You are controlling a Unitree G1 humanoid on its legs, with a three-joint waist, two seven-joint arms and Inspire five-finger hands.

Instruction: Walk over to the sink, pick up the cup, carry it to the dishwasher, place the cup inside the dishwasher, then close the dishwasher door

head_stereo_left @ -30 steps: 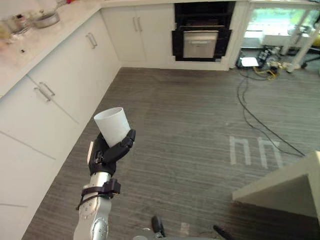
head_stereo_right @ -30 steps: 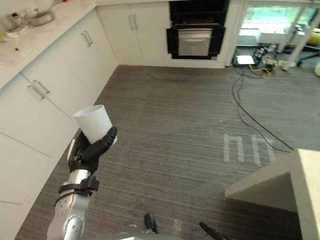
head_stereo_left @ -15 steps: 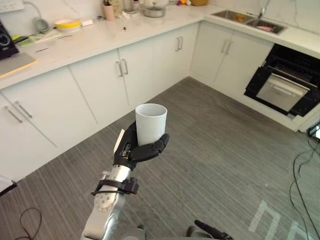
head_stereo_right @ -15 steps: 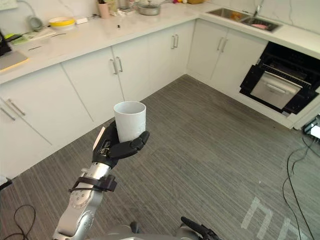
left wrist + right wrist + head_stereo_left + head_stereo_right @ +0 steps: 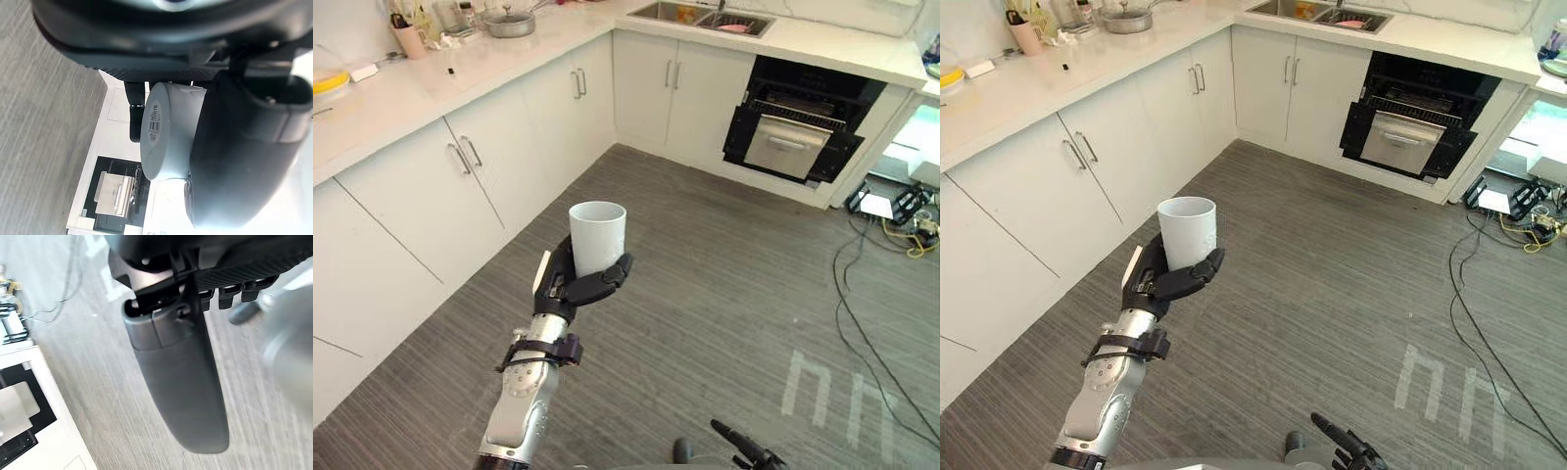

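Observation:
My left hand is shut on a plain white cup, holding it upright at mid-height above the grey floor, left of centre. In the left wrist view the cup lies against the palm with the thumb wrapped over it. The black dishwasher stands open under the far counter, to the right of the sink and well beyond the cup. My right hand hangs low at the bottom edge, its fingers straight and holding nothing; its thumb sticks out over the floor.
White cabinets line the left side and the far wall. On the counter stand a pot, a pink holder and a yellow bowl. Cables trail across the floor at right, near white floor markings.
The whole picture has swung, so the camera moved: the sink and dishwasher now sit at the upper middle-right. The cup stays upright in my left hand.

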